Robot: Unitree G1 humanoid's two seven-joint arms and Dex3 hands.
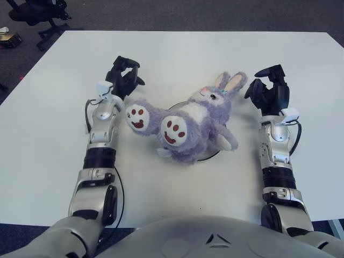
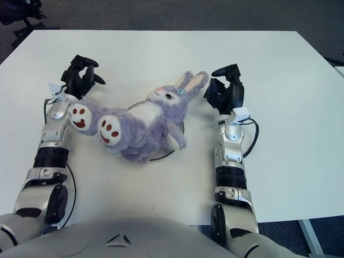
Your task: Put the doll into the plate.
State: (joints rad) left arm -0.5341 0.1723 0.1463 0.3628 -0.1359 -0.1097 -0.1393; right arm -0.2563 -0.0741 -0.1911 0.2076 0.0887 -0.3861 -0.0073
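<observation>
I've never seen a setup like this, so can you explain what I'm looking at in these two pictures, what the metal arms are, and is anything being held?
Both pictures come from a camera pair on a humanoid robot's head, looking down at a white table. The silver arms are its own, ending in black three-finger hands. A purple stuffed bunny lies across a plate, mostly hiding it. The left hand is beside the bunny's foot; the right hand is beside its ears. Neither holds anything.
</observation>
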